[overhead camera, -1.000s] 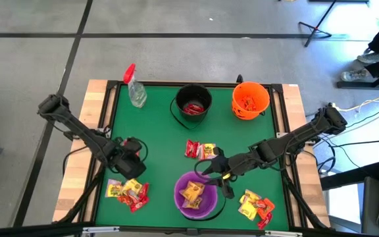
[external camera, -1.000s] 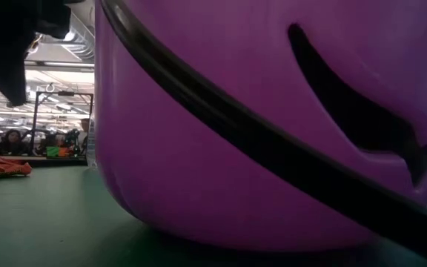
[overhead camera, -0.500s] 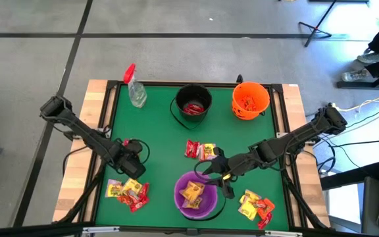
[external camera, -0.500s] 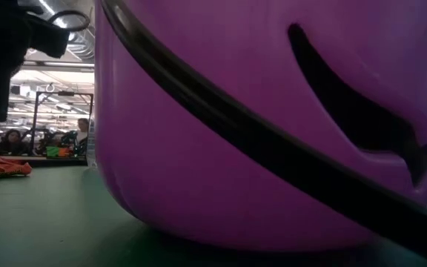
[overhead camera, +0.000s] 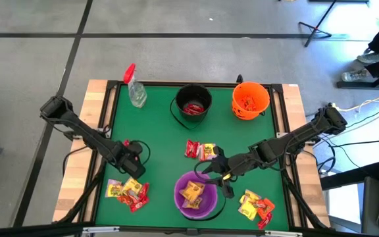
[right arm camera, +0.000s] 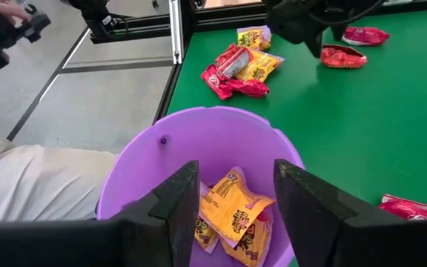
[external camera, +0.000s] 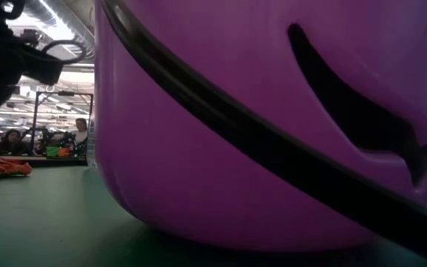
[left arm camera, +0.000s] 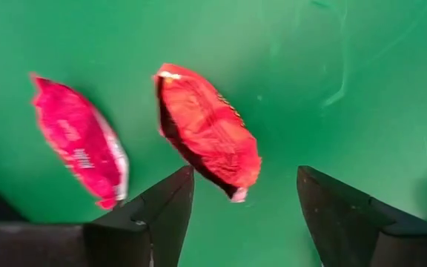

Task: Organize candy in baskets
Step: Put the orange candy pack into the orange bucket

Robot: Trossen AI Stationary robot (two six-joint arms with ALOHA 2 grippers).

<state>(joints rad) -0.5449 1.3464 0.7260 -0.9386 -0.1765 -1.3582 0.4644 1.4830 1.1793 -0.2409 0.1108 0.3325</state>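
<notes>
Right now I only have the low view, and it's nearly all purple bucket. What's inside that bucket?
Observer: Yellow candy packets lie in the purple bucket.
Operator: Where's the right gripper?
Observer: The right gripper hangs open at that bucket's edge, holding nothing.
Operator: And the left one?
Observer: The left gripper is open over an orange-red packet that lies on the green table.

In your low view the purple bucket (external camera: 273, 126) fills nearly everything, its top cut off, hiding the table behind.
</notes>
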